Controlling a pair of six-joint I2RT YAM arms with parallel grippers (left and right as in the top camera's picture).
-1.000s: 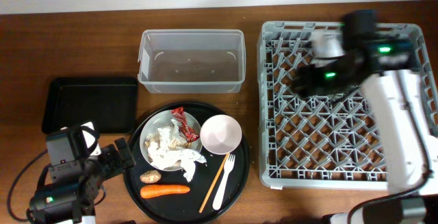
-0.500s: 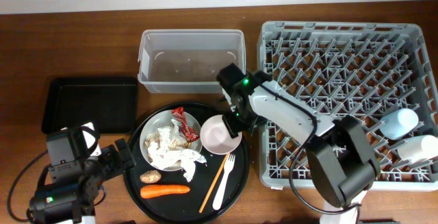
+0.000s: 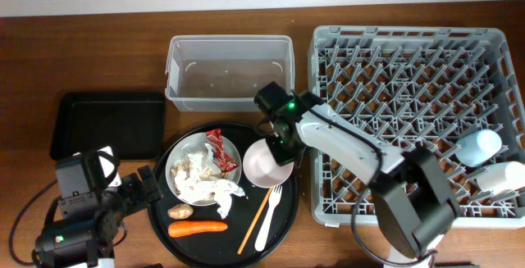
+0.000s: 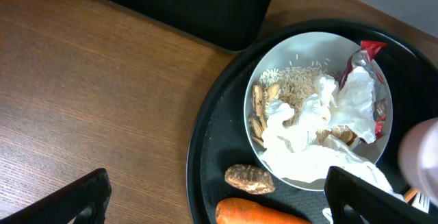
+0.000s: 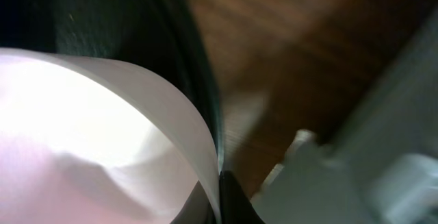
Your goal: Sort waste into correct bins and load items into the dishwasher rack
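The right gripper (image 3: 280, 143) is clenched on the right rim of the small white bowl (image 3: 264, 165). The wrist view is blurred, so the depth of the bite is a guess, but it looks shallow: the thin white rim runs straight down into the dark fingertips (image 5: 231, 200) with little wall between them.

That shallow pinch is the main risk. With only the lip held, the bowl's weight hangs to one side of the fingers, so on lifting it may swing, twist in the grip or slip out and drop back onto the round black tray (image 3: 205, 250). A falling or dragged bowl would likely knock the white plastic fork (image 3: 271, 219) and the chopstick (image 3: 256, 217) lying just below it, or bump the plate (image 3: 171, 170) of scraps beside it. The route to the dishwasher rack (image 3: 410, 32) also crosses the rack's near wall, which stands close to the fingers on the side away from the bowl; a low carry could catch the bowl there.

The bowl's body lies on the tray side of the fingers, extending away from them towards the fork. The left gripper (image 4: 215, 190) is spread wide and grasps nothing, hovering near the plate.
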